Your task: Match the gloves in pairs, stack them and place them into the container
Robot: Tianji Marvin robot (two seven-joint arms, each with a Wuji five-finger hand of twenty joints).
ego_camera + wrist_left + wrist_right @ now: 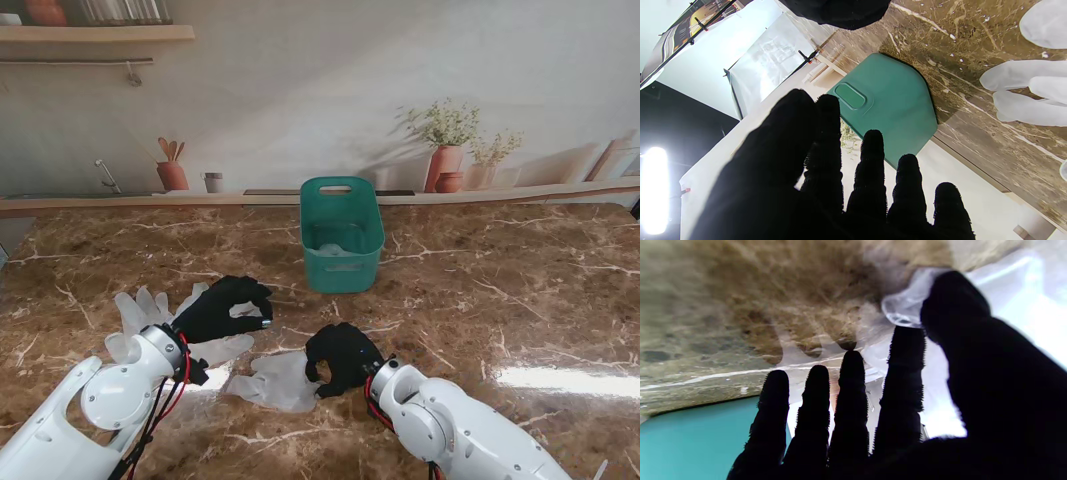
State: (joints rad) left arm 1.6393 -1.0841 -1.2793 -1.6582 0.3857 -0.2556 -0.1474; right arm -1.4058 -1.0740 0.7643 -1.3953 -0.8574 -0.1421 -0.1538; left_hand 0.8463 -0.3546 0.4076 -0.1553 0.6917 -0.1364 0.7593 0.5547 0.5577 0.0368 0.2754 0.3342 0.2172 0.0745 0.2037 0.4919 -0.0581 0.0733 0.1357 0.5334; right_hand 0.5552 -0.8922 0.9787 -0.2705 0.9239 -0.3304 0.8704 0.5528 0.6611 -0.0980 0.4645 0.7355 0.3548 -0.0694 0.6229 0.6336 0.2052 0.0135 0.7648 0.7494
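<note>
A translucent glove lies flat on the marble, nearer to me than the green container. My right hand rests on its right edge. In the right wrist view the thumb and index finger pinch a bunched fold of this glove, and the other fingers stay extended. More translucent gloves lie in a loose pile at the left. My left hand hovers over that pile, fingers curved and apart, holding nothing. The left wrist view shows its spread fingers, glove fingers and the container.
The container stands at the table's middle and holds something pale and translucent. A wall with a printed shelf backdrop runs along the table's far edge. Bare marble stretches to the right.
</note>
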